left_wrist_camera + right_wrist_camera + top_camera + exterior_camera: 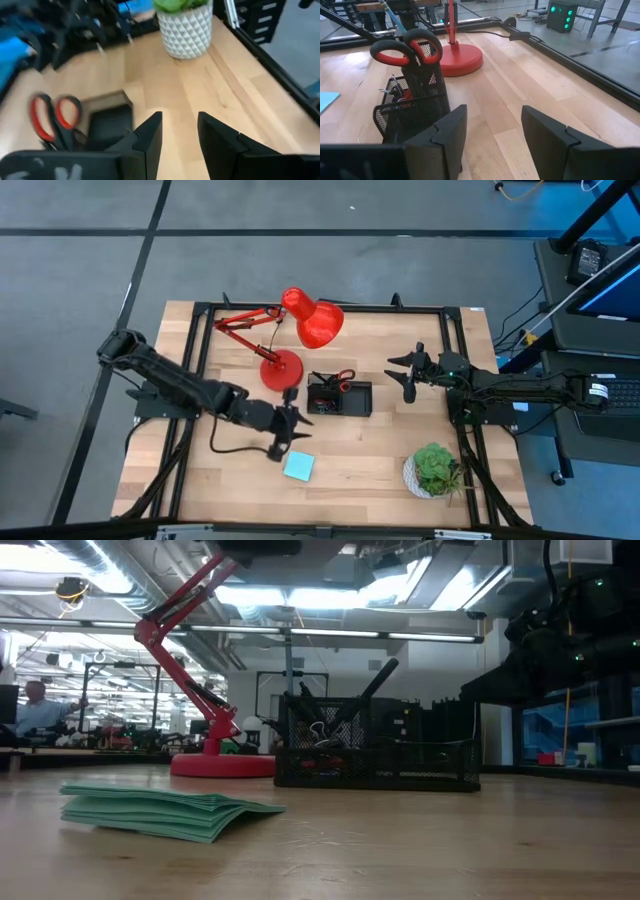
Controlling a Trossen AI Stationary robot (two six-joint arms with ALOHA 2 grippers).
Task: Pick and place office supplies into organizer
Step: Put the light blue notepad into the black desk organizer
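Observation:
The black mesh organizer (pixel 340 397) stands at the table's middle, with red-handled scissors (pixel 405 50) upright in it, handles up, and small clips (pixel 392 92) in a low compartment. A teal sticky-note pad (pixel 298 467) lies flat on the wood near the front edge, its pages slightly fanned in the low view (pixel 150 808). My left gripper (pixel 297 425) hovers open between the pad and the organizer's left side, nothing between its fingers (pixel 150 137). My right gripper (pixel 402 375) waits open to the right of the organizer.
A red desk lamp (pixel 310 320) stands with its round base (pixel 280 368) just left of and behind the organizer. A potted plant in a white pot (pixel 432 470) sits at the front right. Bare wood lies between the organizer and the plant.

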